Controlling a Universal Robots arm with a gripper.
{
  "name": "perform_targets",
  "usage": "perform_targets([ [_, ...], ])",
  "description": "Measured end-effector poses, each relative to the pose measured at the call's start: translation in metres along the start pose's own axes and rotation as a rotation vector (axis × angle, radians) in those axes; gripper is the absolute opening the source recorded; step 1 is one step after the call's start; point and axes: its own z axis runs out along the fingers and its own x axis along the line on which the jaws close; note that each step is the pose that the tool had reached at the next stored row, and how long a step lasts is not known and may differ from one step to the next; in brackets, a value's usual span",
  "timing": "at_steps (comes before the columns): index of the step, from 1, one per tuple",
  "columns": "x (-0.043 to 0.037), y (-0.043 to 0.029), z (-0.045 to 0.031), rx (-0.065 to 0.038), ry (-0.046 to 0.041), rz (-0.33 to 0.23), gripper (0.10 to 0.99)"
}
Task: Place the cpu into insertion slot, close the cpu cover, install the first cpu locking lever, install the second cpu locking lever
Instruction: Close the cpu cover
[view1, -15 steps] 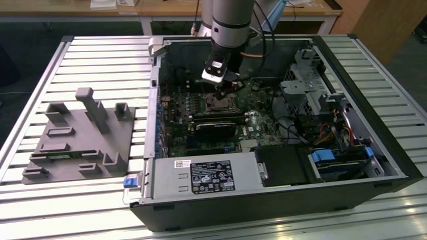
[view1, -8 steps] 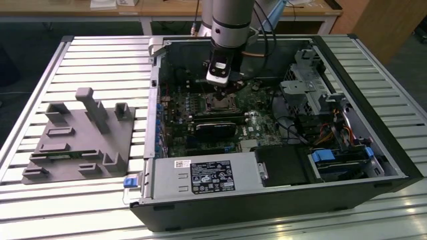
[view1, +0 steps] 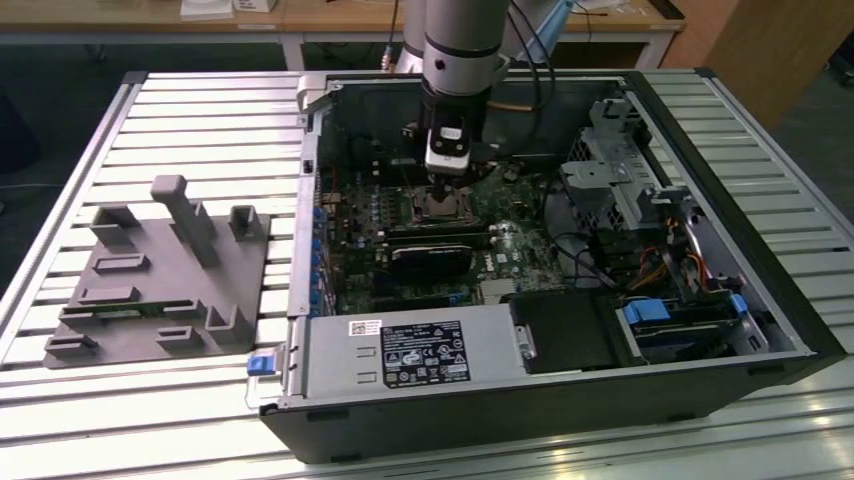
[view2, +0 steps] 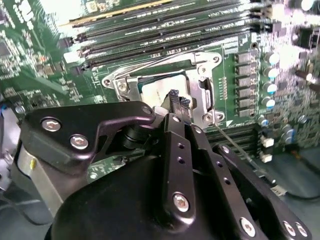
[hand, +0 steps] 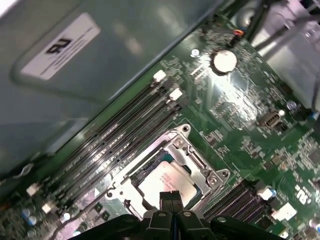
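One cpu (hand: 161, 182) in the one insertion slot (hand: 141, 169), one cpu cover (hand: 195, 162) down over it; gripper (hand: 170, 196) hovers above, fingers pinched together, empty.

I can't make out a single word or number from my console. The power supply (view1: 334, 352) carries a black label (view1: 427, 356) crowded with white marks, with a small white sticker (view1: 366, 327) just beside it. Both are too fine to read. In the first wrist view, a long white label (hand: 60, 46) on the grey case wall (hand: 130, 75) bears a dark symbol, and I can't read that either.
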Motion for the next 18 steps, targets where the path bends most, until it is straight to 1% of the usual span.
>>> perform_targets([
  [14, 0.0000, 0.0000, 0.0014, 0.004, -0.0033, -0.255, 0.106],
  [18, 0.0000, 0.0000, 0.0017, 0.002, -0.0020, -0.323, 0.106],
])
